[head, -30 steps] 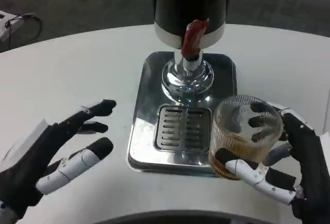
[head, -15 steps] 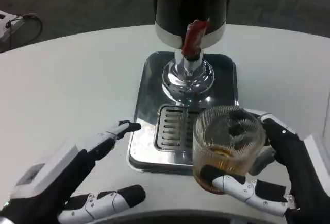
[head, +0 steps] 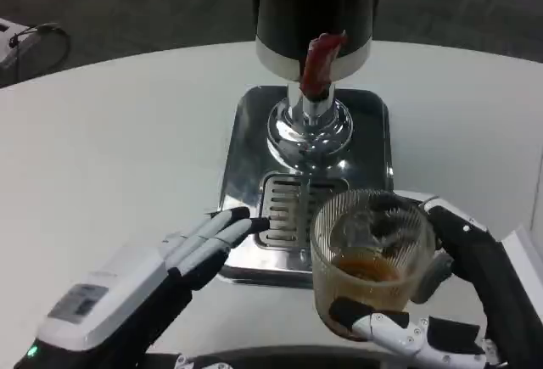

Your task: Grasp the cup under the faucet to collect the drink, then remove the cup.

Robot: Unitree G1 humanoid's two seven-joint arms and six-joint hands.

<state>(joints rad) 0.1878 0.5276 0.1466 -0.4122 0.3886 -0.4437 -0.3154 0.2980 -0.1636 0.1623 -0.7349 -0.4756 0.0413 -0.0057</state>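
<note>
1. since a second ago the left hand [head: 182,254] has swung in palm-down, its straight, close-set fingertips now at the steel tray [head: 246,131]'s front left edge, holding nothing.
2. right hand [head: 441,297], partly cut off by the frame, clasps the cup [head: 369,254].
3. ribbed clear glass cup, amber liquid low inside, overhangs the tray's front right corner.
4. dispenser [head: 316,4]'s top is cropped; red faucet lever [head: 321,62] above chrome spout.

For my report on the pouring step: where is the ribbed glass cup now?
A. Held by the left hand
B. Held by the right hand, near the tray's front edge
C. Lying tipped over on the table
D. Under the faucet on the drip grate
B: the right hand grips the cup, which holds brown drink, at the front edge of the tray.
</note>
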